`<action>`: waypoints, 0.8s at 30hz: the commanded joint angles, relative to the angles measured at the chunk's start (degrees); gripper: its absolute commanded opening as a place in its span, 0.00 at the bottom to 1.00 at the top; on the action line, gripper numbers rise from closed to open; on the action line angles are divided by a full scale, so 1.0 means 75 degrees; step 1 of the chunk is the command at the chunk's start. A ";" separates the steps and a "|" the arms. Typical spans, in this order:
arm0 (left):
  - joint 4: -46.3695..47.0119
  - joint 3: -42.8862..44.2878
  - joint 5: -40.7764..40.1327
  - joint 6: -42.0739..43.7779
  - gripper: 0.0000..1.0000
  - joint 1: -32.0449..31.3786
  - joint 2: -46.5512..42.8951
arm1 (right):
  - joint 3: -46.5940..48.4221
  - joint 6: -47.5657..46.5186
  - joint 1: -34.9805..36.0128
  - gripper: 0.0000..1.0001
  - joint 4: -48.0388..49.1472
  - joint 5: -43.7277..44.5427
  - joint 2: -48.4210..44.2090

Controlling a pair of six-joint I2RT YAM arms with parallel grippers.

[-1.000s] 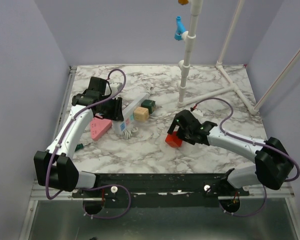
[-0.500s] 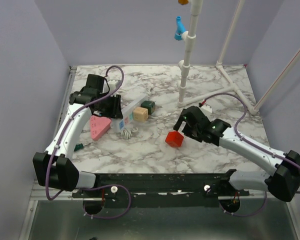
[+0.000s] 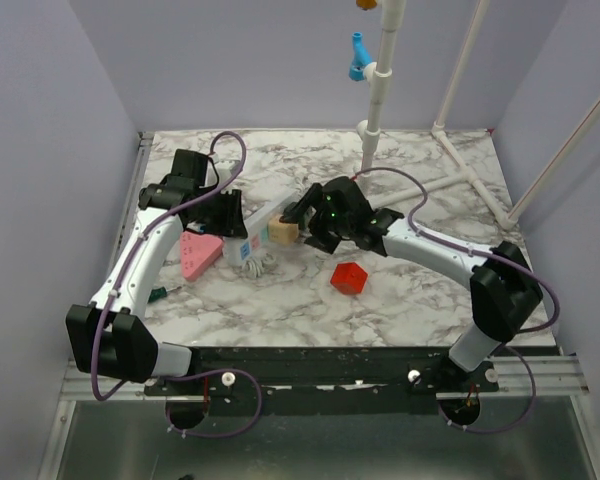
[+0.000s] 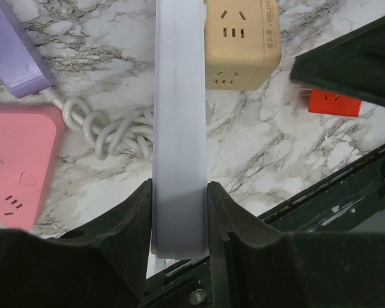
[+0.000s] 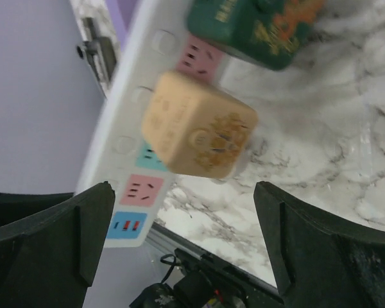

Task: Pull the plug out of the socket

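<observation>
The long white power strip [image 3: 250, 243] lies at an angle left of centre. My left gripper [image 3: 228, 214] is shut on its side; in the left wrist view the strip [image 4: 179, 115] sits clamped between both fingers [image 4: 122, 224]. A beige cube plug [image 3: 283, 232] sits in the strip, and a dark green plug [image 5: 256, 25] beside it. My right gripper [image 3: 302, 226] is open and hovers right over the plugs. In the right wrist view the beige plug [image 5: 199, 125] is between and ahead of the spread fingers [image 5: 51, 237], untouched.
A red cube [image 3: 348, 278] lies on the marble table near the right arm. A pink triangular block [image 3: 198, 252] and a purple bar [image 4: 16, 51] lie left of the strip, with its coiled white cord [image 4: 112, 131]. A white pipe frame [image 3: 375, 130] stands at the back.
My right gripper has left the red cube and swung left and back to the plugs on the strip. The red cube stays put. The left gripper has hardly moved.
</observation>
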 commanded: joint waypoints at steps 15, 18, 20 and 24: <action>0.0282 -0.0061 0.0373 -0.0202 0.00 0.0009 -0.0277 | -0.1665 0.2462 0.0103 1.00 0.3055 -0.0391 0.0684; 0.0156 0.0025 0.0425 -0.0267 0.00 0.0009 -0.0219 | -0.1785 0.2750 0.0161 1.00 0.3337 -0.0380 0.0834; 0.0088 0.0027 0.0524 -0.0288 0.00 0.0009 -0.0245 | -0.1824 0.2916 0.0176 1.00 0.3548 -0.0304 0.0922; -0.0092 -0.0014 0.0675 -0.0188 0.00 0.0014 -0.0274 | -0.1755 0.3182 0.0176 0.94 0.3673 0.0129 0.1121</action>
